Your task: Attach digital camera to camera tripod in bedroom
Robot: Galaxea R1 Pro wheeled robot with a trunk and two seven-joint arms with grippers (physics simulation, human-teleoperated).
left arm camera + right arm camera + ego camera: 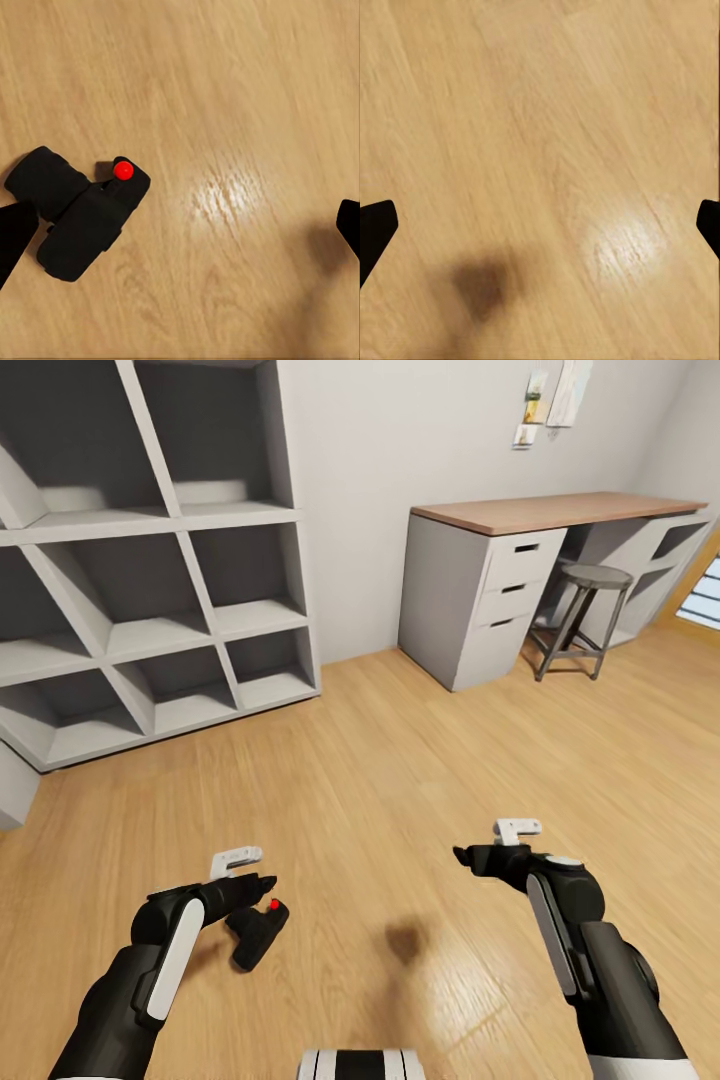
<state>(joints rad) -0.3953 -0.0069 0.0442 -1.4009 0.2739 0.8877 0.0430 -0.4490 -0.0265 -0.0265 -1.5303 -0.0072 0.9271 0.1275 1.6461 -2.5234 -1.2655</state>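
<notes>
Head view: the left tool [258, 884] hangs low over the light wood floor [400, 760], and the digital camera [257, 934] sits right under its tip, red button up. Whether the fingers touch the camera, or whether it lies on the floor, cannot be told here. The right tool [470, 857] is held over bare floor, well apart from the camera, carrying nothing. White cubby shelves [150, 560] stand against the wall at the left; a desk [540, 510] with drawers and a stool [585, 615] stand at the far right.

Left wrist view: the digital camera [79, 214] lies near one dark fingertip [13, 232], just beside it; the other fingertip [350, 225] sits far across, so the tool is spread wide.

Right wrist view: two dark fingertips [373, 229] at opposite edges, spread wide over bare floor [540, 150], gripping nothing.
</notes>
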